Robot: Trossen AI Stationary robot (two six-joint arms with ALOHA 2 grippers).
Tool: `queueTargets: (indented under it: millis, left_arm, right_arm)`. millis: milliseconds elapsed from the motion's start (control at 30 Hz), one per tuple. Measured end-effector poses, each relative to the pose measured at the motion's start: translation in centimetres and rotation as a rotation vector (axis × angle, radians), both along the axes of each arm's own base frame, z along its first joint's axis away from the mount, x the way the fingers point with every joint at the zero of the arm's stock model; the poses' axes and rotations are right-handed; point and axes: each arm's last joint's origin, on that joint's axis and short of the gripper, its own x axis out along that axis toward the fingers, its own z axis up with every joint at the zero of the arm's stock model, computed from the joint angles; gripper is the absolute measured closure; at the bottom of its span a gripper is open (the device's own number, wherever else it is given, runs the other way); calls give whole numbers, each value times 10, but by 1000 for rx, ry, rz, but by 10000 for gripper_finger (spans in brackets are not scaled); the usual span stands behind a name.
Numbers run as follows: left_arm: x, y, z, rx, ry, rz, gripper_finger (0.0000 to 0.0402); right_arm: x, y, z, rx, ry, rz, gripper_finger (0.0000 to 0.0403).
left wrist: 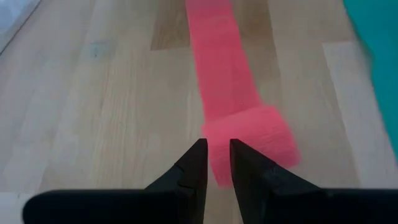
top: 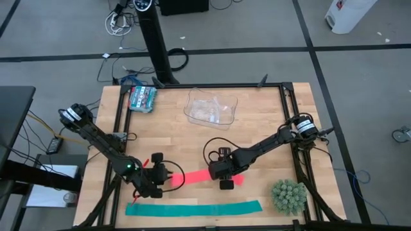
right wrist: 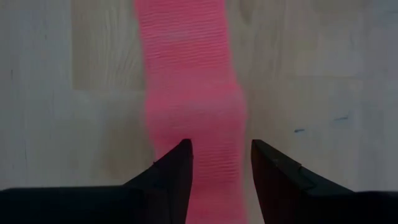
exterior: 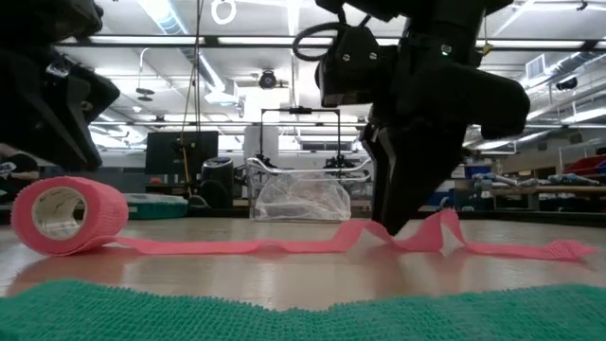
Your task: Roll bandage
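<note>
Now mid-roll: left gripper (left wrist: 216, 155) jaws narrow, just above bandage (top: 192, 177) roll at 8 o'clock; right gripper (right wrist: 219, 158) jaws open astride the strip on tabletop (top: 257, 122). Next, probably rolling toward 3 o'clock.

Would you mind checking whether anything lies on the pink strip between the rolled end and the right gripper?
Nothing visible does. The bandage runs bare over the table from its roll by the left gripper to the right gripper.

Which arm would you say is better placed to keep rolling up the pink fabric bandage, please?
Probably the left. The left gripper sits right at the rolled end of the pink fabric bandage, while the right gripper stands over the flat strip farther along, better suited to steadying it.
</note>
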Motion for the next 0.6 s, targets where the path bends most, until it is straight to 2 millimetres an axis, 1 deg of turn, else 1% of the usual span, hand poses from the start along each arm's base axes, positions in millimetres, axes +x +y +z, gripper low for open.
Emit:
queueTargets:
  millis: [133,267,400,600]
  left_arm:
    - [1,-9,14,59,-34,-10,328]
    - [-5,-21,27,167,-135,-1,328]
    - [-19,-32,34,256,-275,37,328]
    - [-45,-49,39,276,-459,79,328]
  right_arm:
    - [2,-1,13,-59,19,-7,252]
    - [11,2,29,-58,-30,4,252]
    - [22,6,39,-31,-149,41,252]
    - [36,11,47,-8,-303,105,252]
